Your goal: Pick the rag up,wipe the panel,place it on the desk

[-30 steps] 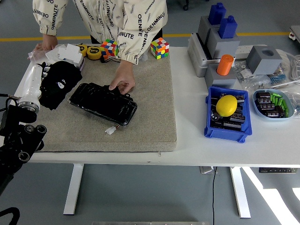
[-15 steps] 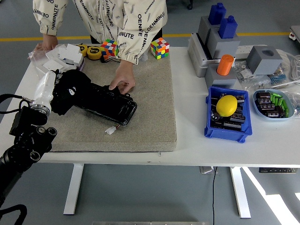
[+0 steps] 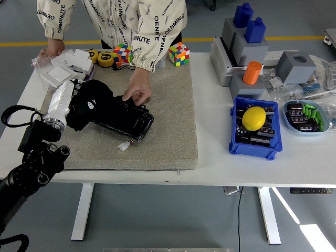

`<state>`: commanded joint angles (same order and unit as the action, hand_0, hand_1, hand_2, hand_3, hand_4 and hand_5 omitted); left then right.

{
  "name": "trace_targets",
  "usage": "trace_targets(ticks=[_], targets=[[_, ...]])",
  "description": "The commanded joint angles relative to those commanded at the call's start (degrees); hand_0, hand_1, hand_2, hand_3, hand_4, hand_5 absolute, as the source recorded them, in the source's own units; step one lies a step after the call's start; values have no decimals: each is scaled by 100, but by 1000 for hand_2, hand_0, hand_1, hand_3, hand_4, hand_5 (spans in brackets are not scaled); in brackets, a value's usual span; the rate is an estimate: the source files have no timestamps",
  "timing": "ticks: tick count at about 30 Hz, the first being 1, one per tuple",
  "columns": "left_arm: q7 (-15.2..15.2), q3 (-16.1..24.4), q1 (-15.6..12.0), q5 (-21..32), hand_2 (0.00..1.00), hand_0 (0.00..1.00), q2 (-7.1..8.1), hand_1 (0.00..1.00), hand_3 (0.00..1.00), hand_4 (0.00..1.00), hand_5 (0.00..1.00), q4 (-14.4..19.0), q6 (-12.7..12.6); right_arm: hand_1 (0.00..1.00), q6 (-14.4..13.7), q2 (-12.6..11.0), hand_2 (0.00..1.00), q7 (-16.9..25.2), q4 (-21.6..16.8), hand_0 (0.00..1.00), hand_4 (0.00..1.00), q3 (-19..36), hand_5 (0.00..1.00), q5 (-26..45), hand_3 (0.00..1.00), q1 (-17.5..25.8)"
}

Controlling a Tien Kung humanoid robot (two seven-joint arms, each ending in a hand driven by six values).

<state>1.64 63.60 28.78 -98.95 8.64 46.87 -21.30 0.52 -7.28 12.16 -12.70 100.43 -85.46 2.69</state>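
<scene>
A glossy black panel (image 3: 127, 118) lies on the grey felt mat (image 3: 163, 131), its left end covered by a black rag (image 3: 90, 105). My left hand (image 3: 73, 101), on a white forearm, is shut on the rag and presses it onto the panel's left end. A person's hand (image 3: 137, 90) at the far side holds the panel's upper edge. A small white connector (image 3: 124, 146) on a wire sticks out below the panel. My right hand is out of view.
Two Rubik's cubes (image 3: 179, 53), tape measures (image 3: 105, 58) and white boxes (image 3: 73, 63) lie at the mat's back. A blue bin (image 3: 239, 144) with a lemon (image 3: 253, 117), an orange cylinder (image 3: 252, 72), grey and blue blocks (image 3: 247, 26) and a parts tray (image 3: 294, 124) stand to the right.
My left hand with the rag has moved right and slightly toward me, from the mat left of the panel onto the panel's left end. The person's hand has stayed on the panel.
</scene>
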Motion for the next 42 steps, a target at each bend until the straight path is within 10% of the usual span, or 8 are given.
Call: trace_targets(ticks=[26,42], targets=[[-326,-1995,-230,540,269,191,262,245,551,599,2,1507,10,552,4,17,489,-1,-54,533,883,-65,343,66,521,1],[-151,-1665,-164,480,267,187,148,239,552,603,2,1072,-203,551,4,18,489,-5,-52,533,884,-78,344,83,521,-7]])
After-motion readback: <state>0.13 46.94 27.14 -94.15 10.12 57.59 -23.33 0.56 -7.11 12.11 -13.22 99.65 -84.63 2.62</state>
